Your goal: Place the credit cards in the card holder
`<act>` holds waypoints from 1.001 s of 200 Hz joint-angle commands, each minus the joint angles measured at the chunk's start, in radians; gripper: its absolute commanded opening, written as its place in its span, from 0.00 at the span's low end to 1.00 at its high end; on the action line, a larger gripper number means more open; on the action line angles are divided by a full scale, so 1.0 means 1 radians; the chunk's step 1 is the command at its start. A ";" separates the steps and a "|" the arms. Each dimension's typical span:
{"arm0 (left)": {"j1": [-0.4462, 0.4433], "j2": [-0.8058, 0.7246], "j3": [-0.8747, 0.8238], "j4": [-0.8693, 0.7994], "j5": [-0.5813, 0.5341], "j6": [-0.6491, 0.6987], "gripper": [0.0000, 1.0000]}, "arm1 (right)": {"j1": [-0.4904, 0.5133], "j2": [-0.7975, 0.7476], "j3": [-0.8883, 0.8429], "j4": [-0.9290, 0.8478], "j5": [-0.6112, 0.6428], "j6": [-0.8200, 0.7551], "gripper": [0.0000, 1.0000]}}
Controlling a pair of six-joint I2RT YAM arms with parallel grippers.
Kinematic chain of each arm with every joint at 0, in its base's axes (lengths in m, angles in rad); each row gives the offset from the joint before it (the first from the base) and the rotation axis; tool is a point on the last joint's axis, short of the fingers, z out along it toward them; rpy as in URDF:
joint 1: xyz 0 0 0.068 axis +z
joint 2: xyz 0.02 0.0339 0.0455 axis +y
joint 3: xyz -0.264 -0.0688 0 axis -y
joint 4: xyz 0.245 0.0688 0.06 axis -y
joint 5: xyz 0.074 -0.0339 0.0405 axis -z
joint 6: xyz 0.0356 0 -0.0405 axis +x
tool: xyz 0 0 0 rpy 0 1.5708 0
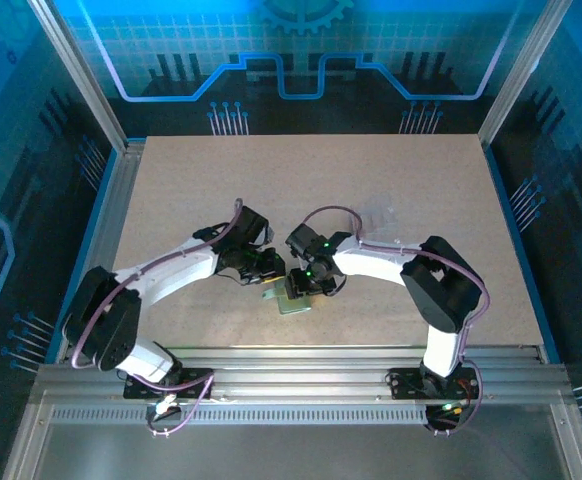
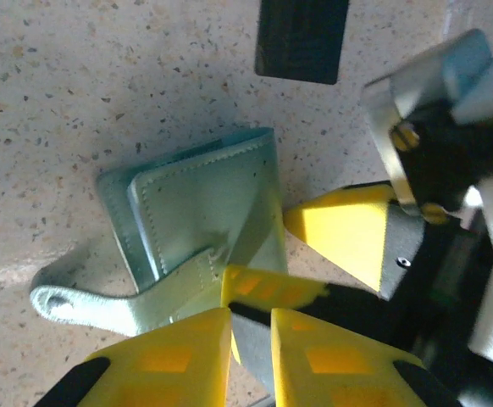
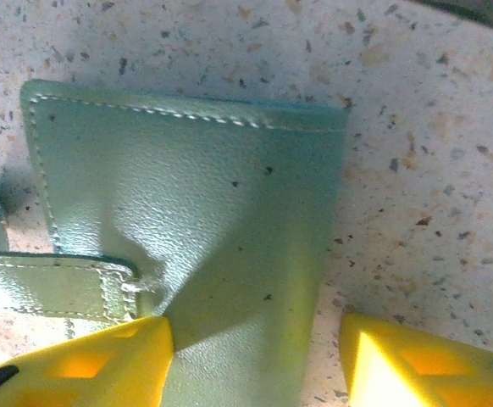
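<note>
As both arms (image 1: 166, 278) (image 1: 391, 262) bend inward, left pincer (image 2: 251, 326) hovers above the card holder (image 2: 204, 203) and right pincer (image 3: 255, 326) straddles it, apart.

card holder (image 1: 293, 304): flat on table (image 1: 391, 200), near-centre | left gripper (image 1: 271, 272), right gripper (image 1: 311, 285): both at it

Pale speckled desk (image 1: 371, 180), alu. rails (image 1: 301, 375) along near edge & sides. Blue-lit wall panels (image 1: 301, 50) all round w/ grid & circuit-line pattern at back.
</note>
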 commanded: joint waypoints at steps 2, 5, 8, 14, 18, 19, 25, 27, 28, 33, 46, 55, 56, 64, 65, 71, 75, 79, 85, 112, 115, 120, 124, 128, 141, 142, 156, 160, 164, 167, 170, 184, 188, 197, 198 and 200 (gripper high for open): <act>-0.005 0.057 -0.012 0.070 0.042 0.021 0.21 | 0.020 0.053 -0.002 -0.025 0.045 0.007 0.58; -0.005 0.066 -0.014 0.074 0.044 0.021 0.21 | 0.020 0.053 -0.001 -0.027 0.045 0.006 0.58; -0.004 0.074 -0.014 0.079 0.046 0.021 0.20 | 0.020 0.053 0.000 -0.027 0.043 0.005 0.58; -0.004 0.091 -0.015 0.082 0.045 0.022 0.20 | 0.020 0.053 -0.001 -0.028 0.039 0.004 0.58; -0.003 0.100 -0.016 0.084 0.044 0.021 0.19 | 0.020 0.053 -0.001 -0.029 0.037 0.002 0.58; -0.003 0.102 -0.017 0.085 0.043 0.021 0.19 | 0.019 0.052 -0.002 -0.029 0.036 0.002 0.58; -0.003 0.110 -0.025 0.093 0.039 0.017 0.19 | 0.018 0.049 -0.002 -0.029 0.030 -0.001 0.58; -0.003 0.113 -0.028 0.096 0.038 0.016 0.19 | 0.017 0.048 -0.002 -0.029 0.028 -0.002 0.58; -0.004 0.114 -0.031 0.098 0.037 0.015 0.19 | 0.017 0.048 -0.002 -0.028 0.026 -0.002 0.58; -0.002 0.117 -0.043 0.109 0.032 0.011 0.19 | 0.015 0.045 -0.004 -0.025 0.018 -0.005 0.58; 0.001 0.129 -0.071 0.129 0.025 0.004 0.19 | 0.010 0.038 -0.008 -0.013 -0.012 -0.014 0.59; 0.003 0.139 -0.086 0.139 0.027 0.004 0.18 | 0.003 0.035 -0.009 -0.005 -0.033 -0.019 0.59; 0.003 0.140 -0.087 0.141 0.027 0.004 0.18 | 0.002 0.035 -0.009 -0.004 -0.036 -0.020 0.59; 0.004 0.148 -0.104 0.149 0.024 0.006 0.18 | -0.004 0.033 -0.011 0.003 -0.052 -0.024 0.60; 0.004 0.149 -0.106 0.151 0.024 0.006 0.18 | -0.005 0.033 -0.011 0.003 -0.054 -0.024 0.60; 0.005 0.153 -0.120 0.159 0.020 0.006 0.18 | -0.010 0.031 -0.011 0.005 -0.061 -0.025 0.60; 0.007 0.157 -0.130 0.163 0.018 0.004 0.18 | -0.012 0.030 -0.011 0.006 -0.066 -0.027 0.60; 0.008 0.159 -0.138 0.168 0.017 0.004 0.18 | -0.013 0.029 -0.011 0.007 -0.071 -0.031 0.60; 0.010 0.164 -0.152 0.177 0.018 0.000 0.18 | -0.016 0.028 -0.010 0.011 -0.083 -0.036 0.60; 0.022 0.151 -0.221 0.217 0.018 -0.011 0.17 | -0.031 0.033 -0.003 0.012 -0.102 -0.047 0.60; 0.025 0.148 -0.228 0.223 0.021 -0.014 0.17 | -0.032 0.034 -0.002 0.013 -0.105 -0.048 0.60; 0.031 0.142 -0.242 0.235 0.030 -0.018 0.17 | -0.031 0.036 -0.002 0.013 -0.107 -0.048 0.60; 0.036 0.138 -0.251 0.243 0.036 -0.020 0.17 | -0.032 0.038 0.001 0.012 -0.109 -0.050 0.60; 0.040 0.134 -0.260 0.251 0.046 -0.023 0.17 | -0.033 0.040 0.001 0.011 -0.109 -0.051 0.60; 0.053 0.111 -0.293 0.289 0.079 -0.035 0.17 | -0.032 0.050 0.007 0.005 -0.109 -0.053 0.60; 0.054 0.108 -0.296 0.292 0.082 -0.035 0.17 | -0.032 0.052 0.008 0.005 -0.109 -0.053 0.60; 0.062 0.067 -0.318 0.328 0.109 -0.046 0.17 | -0.032 0.060 0.009 0.005 -0.112 -0.053 0.60; 0.065 0.056 -0.321 0.334 0.114 -0.046 0.18 | -0.033 0.062 0.009 0.006 -0.113 -0.053 0.60; 0.066 0.044 -0.322 0.337 0.120 -0.048 0.18 | -0.032 0.064 0.007 0.007 -0.113 -0.053 0.59; 0.068 0.036 -0.323 0.340 0.124 -0.048 0.18 | -0.032 0.067 0.007 0.006 -0.113 -0.053 0.59; 0.070 0.029 -0.323 0.342 0.131 -0.048 0.18 | -0.033 0.068 0.009 0.005 -0.113 -0.053 0.59; 0.075 -0.007 -0.322 0.343 0.144 -0.050 0.18 | -0.032 0.078 0.012 0.001 -0.113 -0.053 0.59; 0.077 -0.017 -0.322 0.339 0.144 -0.048 0.18 | -0.031 0.080 0.013 0.000 -0.113 -0.053 0.59; 0.076 -0.044 -0.322 0.330 0.140 -0.044 0.19 | -0.031 0.084 0.013 0.000 -0.116 -0.053 0.59; 0.076 -0.047 -0.322 0.328 0.138 -0.044 0.19 | -0.030 0.084 0.013 0.000 -0.116 -0.053 0.59; 0.076 -0.051 -0.321 0.325 0.136 -0.042 0.19 | -0.032 0.084 0.014 0.000 -0.116 -0.053 0.59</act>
